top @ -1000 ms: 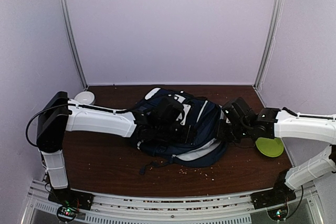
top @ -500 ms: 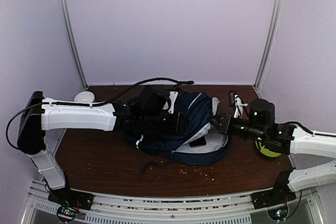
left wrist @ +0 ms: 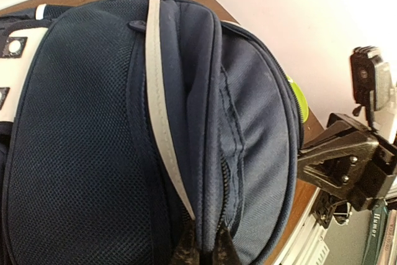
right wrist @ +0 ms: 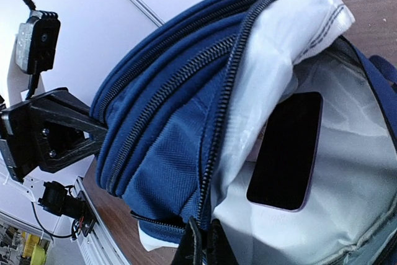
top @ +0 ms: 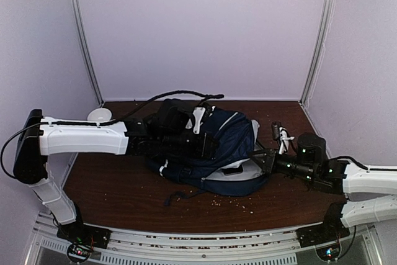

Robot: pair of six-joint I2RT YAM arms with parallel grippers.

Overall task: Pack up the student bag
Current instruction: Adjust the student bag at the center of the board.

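The student bag lies slumped on its side in the middle of the table. It is a rounded navy mound of woven cloth with a fine mesh front panel. A pale grey-white stripe follows the bag's curve, and a white patch at one end carries a round metal eyelet. The main zip gapes on the side facing the right arm, its teeth showing as a dark ribbed line along the rim. Smooth light grey lining bulges out of the opening in a soft fold. A thin black slab lies flat against that lining (rectangular, rounded corners, glossy face).

The left claw is pressed together on a ridge of the bag's navy fabric, just beside the stripe, and pinches it. The right claw is also squeezed tight, nipping the zip edge of the opening where navy cloth meets lining. The two claws grip the bag from opposite sides, with its bulk between them.

A small white round thing sits left of the bag, partly behind the left arm. Pale crumbs speckle the dark brown wood in front of the bag. A dark strap trails from the bag's underside toward the table's near edge.
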